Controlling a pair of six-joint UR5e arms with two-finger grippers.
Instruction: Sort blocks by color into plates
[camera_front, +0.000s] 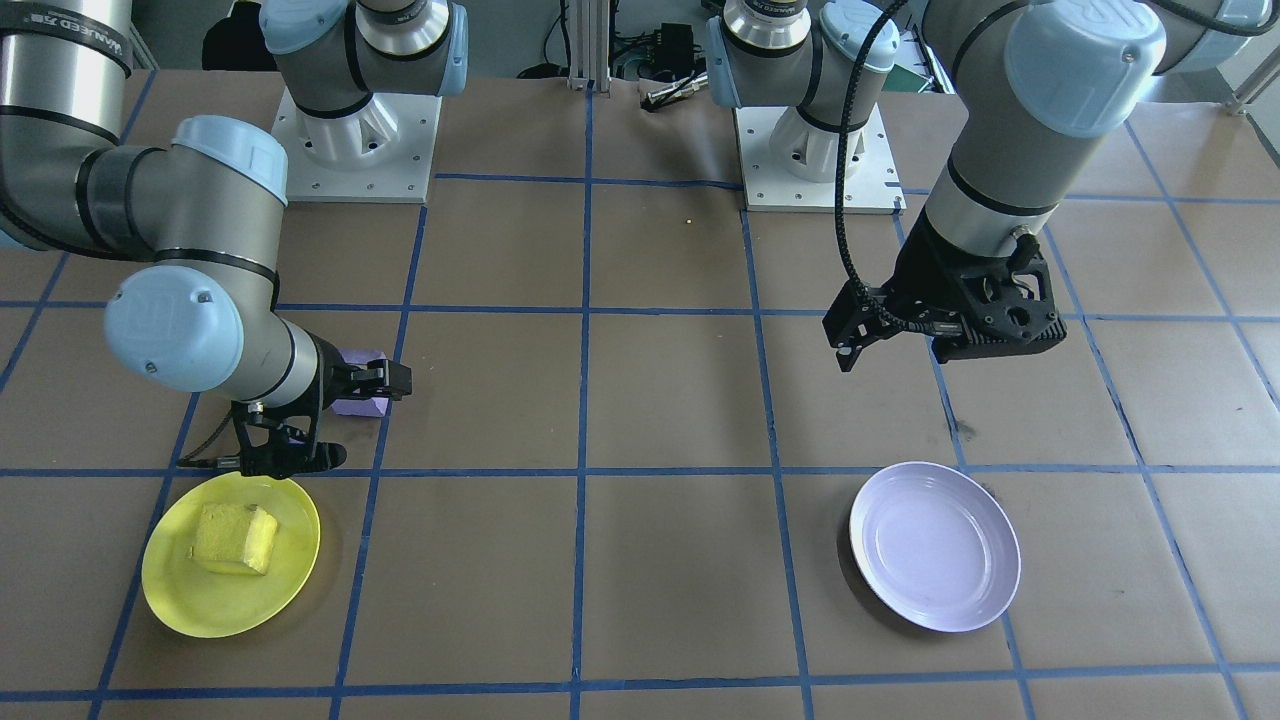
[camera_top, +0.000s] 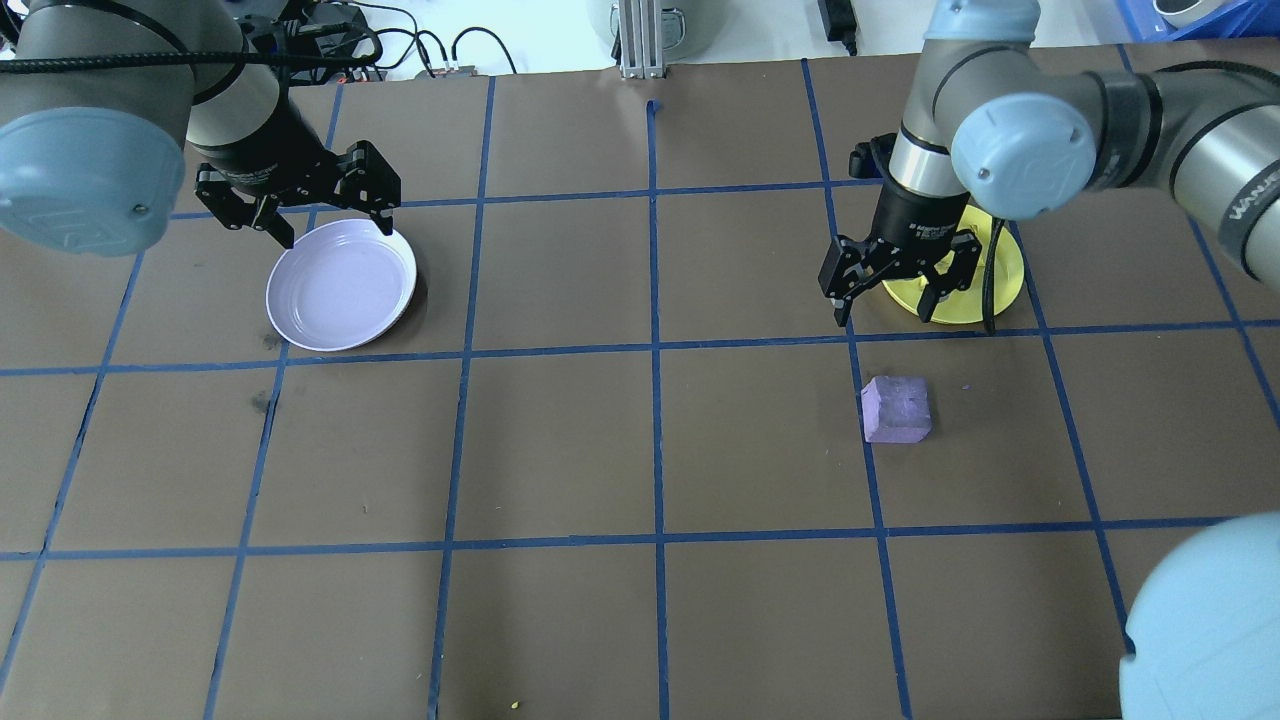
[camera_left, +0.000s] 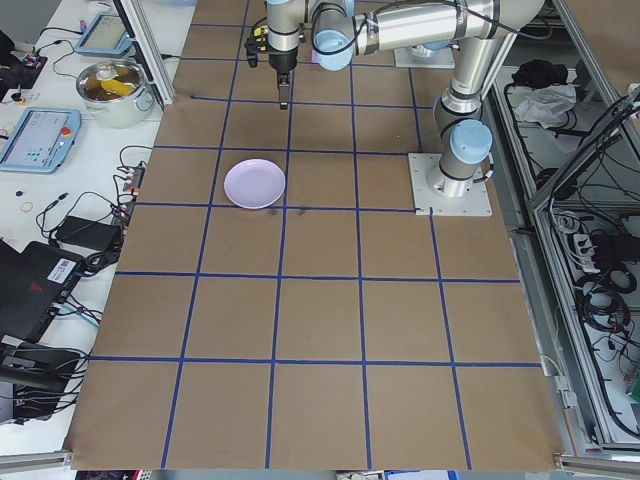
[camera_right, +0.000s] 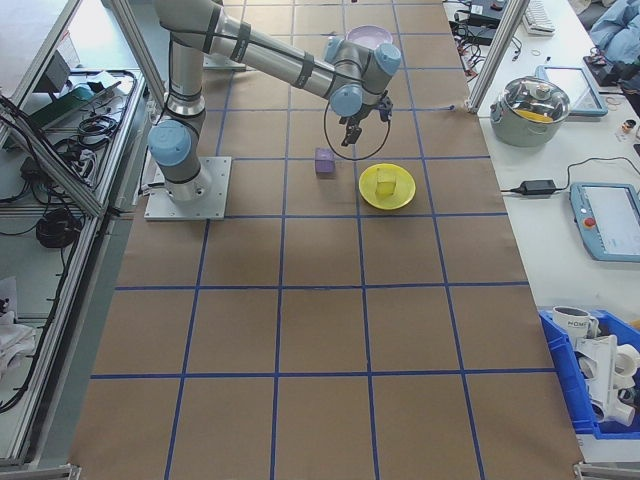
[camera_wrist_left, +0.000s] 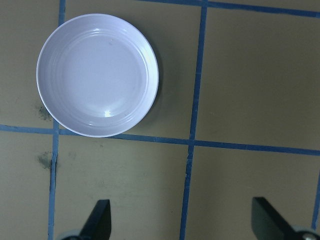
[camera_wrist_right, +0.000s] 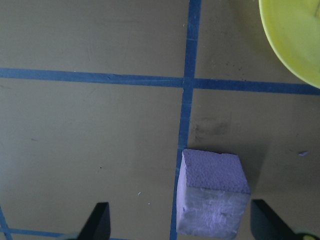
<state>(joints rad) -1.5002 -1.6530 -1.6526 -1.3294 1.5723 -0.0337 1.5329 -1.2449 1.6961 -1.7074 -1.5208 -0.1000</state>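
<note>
Right claw (camera_top: 890, 300): spread wide and empty, hanging above the surface (camera_top: 650, 450) at the near edge of the yellow plate (camera_top: 1000, 285).
Purple block (camera_top: 897, 409): flat on the surface, just off the yellow plate on the robot's side. In the right wrist view it lies between the two fingertips but toward the right-hand one, so my read is a small sideways shift before any descent.
Block shape: near enough a cube, no long axis worth lining up on; its faces look a touch skewed to the tape grid.
Yellow block (camera_front: 235, 538): already on the yellow plate.
Left claw (camera_top: 330, 230): released too, holding nothing, poised over the near rim of the lavender plate (camera_top: 340, 290).
Lavender plate: bare, well apart from the purple block, across the centre line.
Nearer arm: the right, by a long way.
</note>
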